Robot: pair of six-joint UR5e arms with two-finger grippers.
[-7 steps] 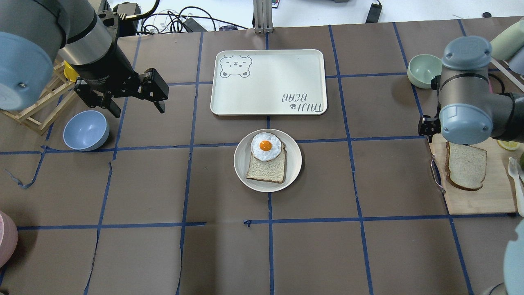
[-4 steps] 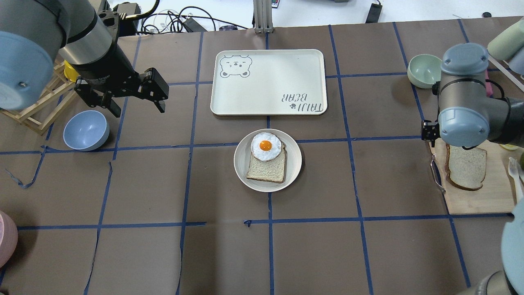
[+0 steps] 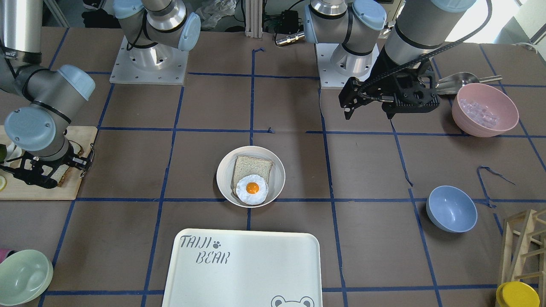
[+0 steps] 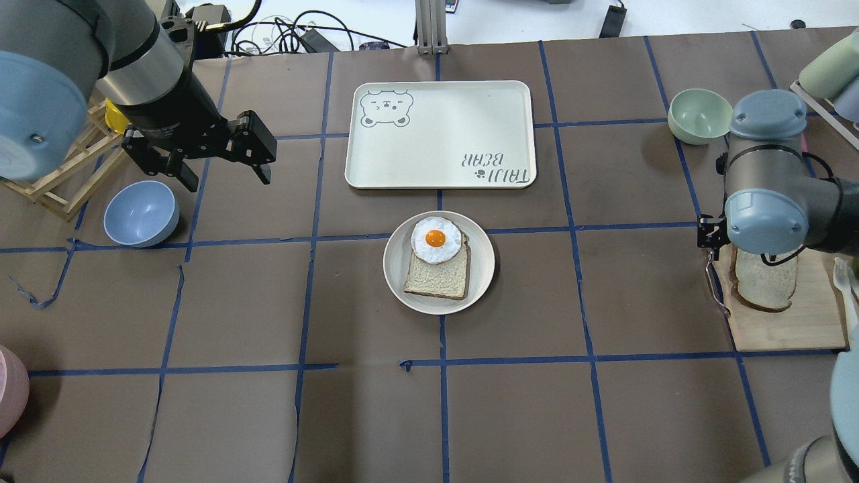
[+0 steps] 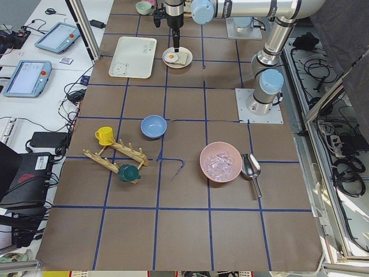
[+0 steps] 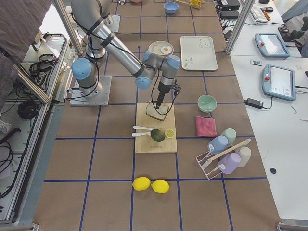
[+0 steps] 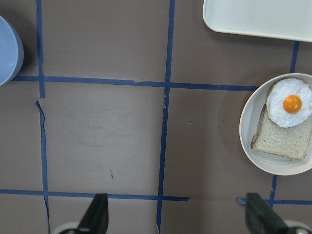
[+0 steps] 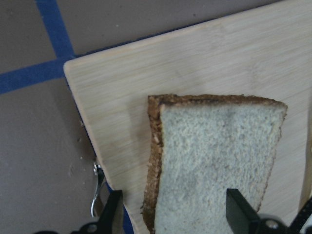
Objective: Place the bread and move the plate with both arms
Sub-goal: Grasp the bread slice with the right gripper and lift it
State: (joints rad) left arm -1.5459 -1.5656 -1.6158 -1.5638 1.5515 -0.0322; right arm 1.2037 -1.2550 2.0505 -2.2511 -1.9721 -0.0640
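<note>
The bread (image 4: 765, 285) lies flat on a wooden cutting board (image 4: 792, 322) at the table's right edge. It fills the right wrist view (image 8: 214, 156). My right gripper (image 8: 176, 209) is open just above it, one finger outside the crust and the other over the slice. My wrist hides this gripper in the overhead view. The plate (image 4: 483, 268) sits at the table's centre and holds a paler slice (image 4: 436, 278) with a fried egg (image 4: 436, 239). My left gripper (image 4: 226, 180) is open and empty, high over the far left, well apart from the plate (image 7: 248, 131).
The white TAIJI BEAR tray (image 4: 439, 134) lies just beyond the plate. A pale green bowl (image 4: 698, 115) stands behind the board. A blue bowl (image 4: 141, 213) and a wooden rack (image 4: 60, 181) are at the far left. A pink bowl (image 3: 484, 108) is near my left base.
My right wrist has moved toward the table's near edge and down over the bread, covering more of it. The left arm, the plate and the bread have not moved.
</note>
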